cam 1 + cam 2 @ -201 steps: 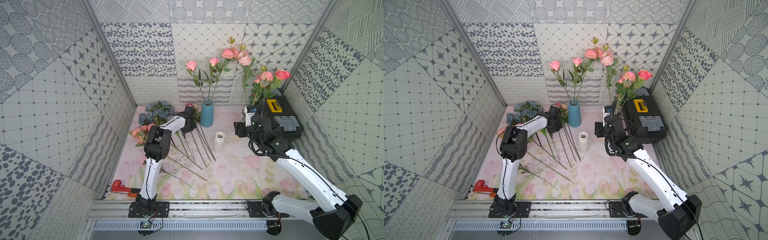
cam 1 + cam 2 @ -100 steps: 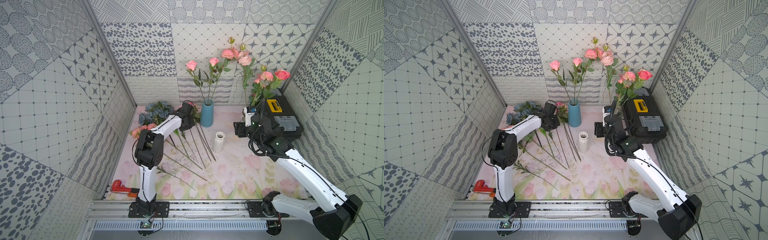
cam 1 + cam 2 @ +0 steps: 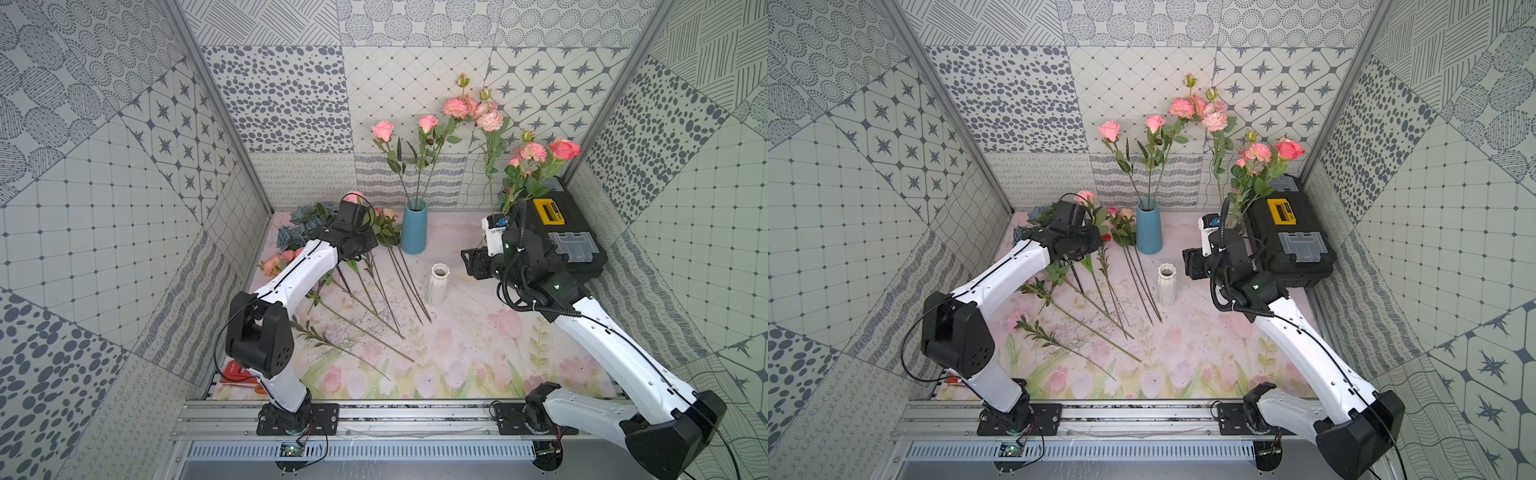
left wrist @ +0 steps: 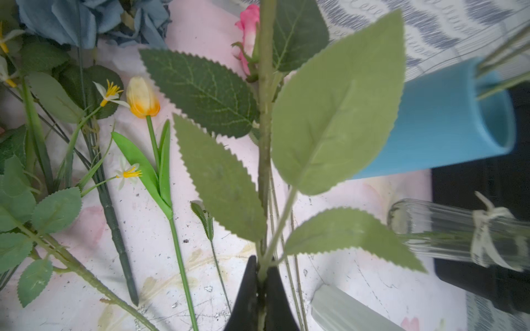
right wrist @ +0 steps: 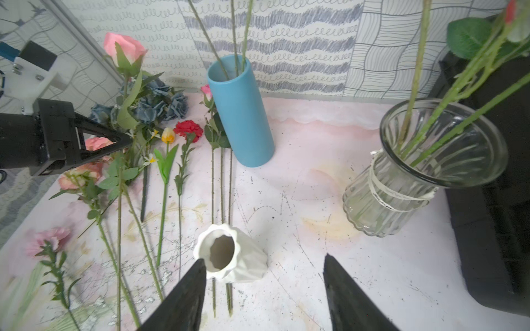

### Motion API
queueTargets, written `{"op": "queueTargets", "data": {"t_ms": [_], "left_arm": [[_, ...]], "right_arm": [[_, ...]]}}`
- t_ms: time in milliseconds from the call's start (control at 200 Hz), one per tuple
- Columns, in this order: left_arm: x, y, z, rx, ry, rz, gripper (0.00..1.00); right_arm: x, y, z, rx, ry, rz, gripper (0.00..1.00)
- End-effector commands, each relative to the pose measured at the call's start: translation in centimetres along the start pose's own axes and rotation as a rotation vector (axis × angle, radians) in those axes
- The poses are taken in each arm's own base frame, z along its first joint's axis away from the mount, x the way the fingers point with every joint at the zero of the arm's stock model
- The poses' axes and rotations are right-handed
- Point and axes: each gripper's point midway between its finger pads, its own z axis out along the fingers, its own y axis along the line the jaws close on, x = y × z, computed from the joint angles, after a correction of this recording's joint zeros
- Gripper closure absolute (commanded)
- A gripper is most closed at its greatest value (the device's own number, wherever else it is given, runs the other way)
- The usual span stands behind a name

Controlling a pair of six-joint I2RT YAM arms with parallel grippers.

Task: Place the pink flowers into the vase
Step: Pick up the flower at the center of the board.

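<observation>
My right pincer (image 5: 263, 258) hung released and empty above the bench (image 5: 315, 186). My left pincer (image 4: 259, 265) clenched a pink rose (image 5: 124, 50) by its stem. I judged the stem's tail had to clear the rim of the blue vase (image 5: 241, 114) beyond.

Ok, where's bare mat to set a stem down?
Bare mat between the white vase and the glass vase, and in front of the white vase toward the rail. Crowded: loose stems fan from the blue vase across to the left arm.
</observation>
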Motion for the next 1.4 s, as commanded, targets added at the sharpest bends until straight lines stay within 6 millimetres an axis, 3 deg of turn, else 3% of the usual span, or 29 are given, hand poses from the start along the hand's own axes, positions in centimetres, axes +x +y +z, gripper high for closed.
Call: {"op": "queueTargets", "data": {"t_ms": [0, 155, 415, 705, 1391], "left_arm": [[-1.7, -6.7, -5.6, 0.408, -0.095, 0.12, 1.0], [-0.2, -12.6, -11.8, 0.812, -0.043, 0.19, 1.0], [1.5, -15.7, -16.6, 1.086, 0.027, 0.215, 1.0], [2.5, -17.9, -17.7, 1.175, 0.055, 0.238, 1.0], [3.0, -19.5, -18.1, 1.218, 0.069, 0.253, 1.0]], "right_arm": [[-2.2, 3.4, -2.6, -0.186, -0.05, -0.015, 0.35], [-2.7, 7.2, -3.9, -0.406, -0.038, 0.005, 0.36], [-4.5, 11.2, -4.2, -0.631, -0.046, 0.073, 0.38], [-4.9, 14.1, -3.4, -0.777, -0.037, 0.134, 0.42], [-4.1, 15.5, -0.8, -0.828, 0.0, 0.187, 0.53]]}}
